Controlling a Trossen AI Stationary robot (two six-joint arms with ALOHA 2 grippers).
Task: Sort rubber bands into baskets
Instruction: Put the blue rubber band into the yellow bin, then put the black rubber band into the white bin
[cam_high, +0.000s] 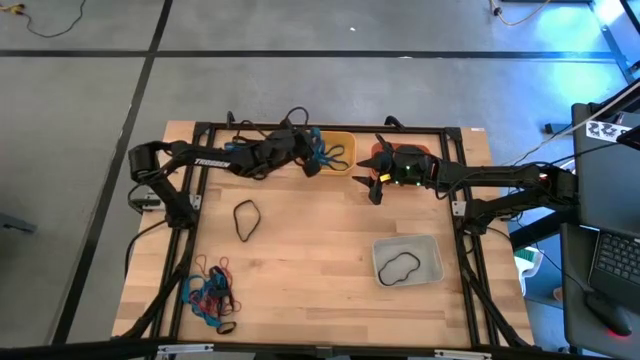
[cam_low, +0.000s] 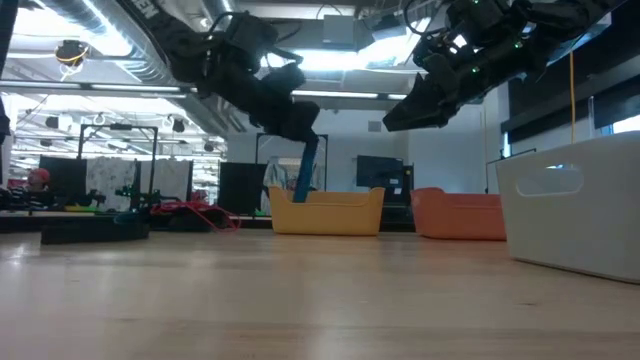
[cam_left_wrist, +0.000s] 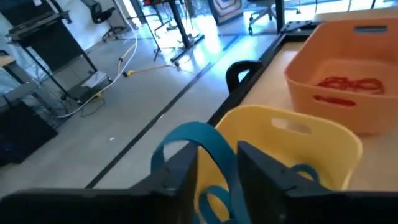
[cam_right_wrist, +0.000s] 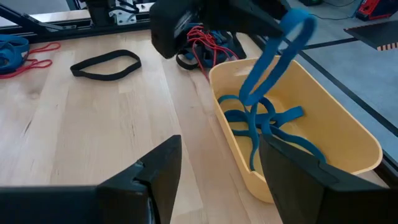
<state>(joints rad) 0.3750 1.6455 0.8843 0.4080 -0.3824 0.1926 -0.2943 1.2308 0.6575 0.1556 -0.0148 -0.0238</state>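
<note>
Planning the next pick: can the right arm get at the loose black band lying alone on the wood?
Probably yes: the black band lies flat in the open, and the right gripper is open and empty, though it must cross toward the left gripper's side.

Setting: robotics lab or workshop | Floor: bare grey concrete (cam_high: 300, 25) marked with dark tape lines | Bench: wooden table (cam_high: 310, 270) in a black metal frame | Ceiling: exposed ducts (cam_low: 100, 40) and strip lights | Surroundings: equipment racks (cam_left_wrist: 43, 43), loose cables (cam_left_wrist: 134, 53), a laptop (cam_high: 615, 265) beside the table

Three baskets (cam_high: 338, 150), perhaps a dozen bands (cam_high: 210, 295)
</note>
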